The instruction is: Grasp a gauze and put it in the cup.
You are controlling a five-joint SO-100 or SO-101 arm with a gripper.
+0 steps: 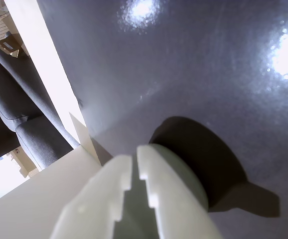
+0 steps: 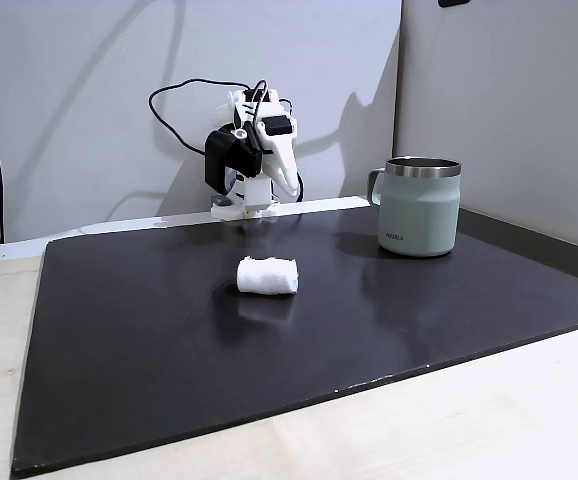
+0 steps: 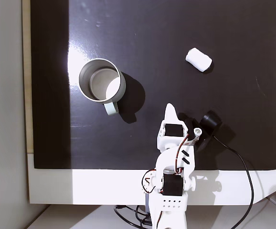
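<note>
The gauze (image 2: pixel 267 276) (image 3: pixel 198 59), a small white fabric roll, lies on its side on the black mat, in the open. The sage-green cup (image 2: pixel 419 207) (image 3: pixel 120 90) stands upright and empty, its handle turned toward the arm. My gripper (image 2: pixel 294 189) (image 3: pixel 170 108) is folded back near the arm's base, well short of the gauze and to one side of the cup. In the wrist view the gripper (image 1: pixel 135 155) partly hides the cup, its white fingers (image 1: pixel 111 184) pressed together with nothing between them.
The black mat (image 3: pixel 143 28) covers most of the pale table. The arm's base (image 3: pixel 169 191) sits at the mat's rear edge with a black cable (image 3: pixel 245 167) trailing off. A grey chair (image 1: pixel 19 94) stands beyond the table edge. Walls close in behind the cup.
</note>
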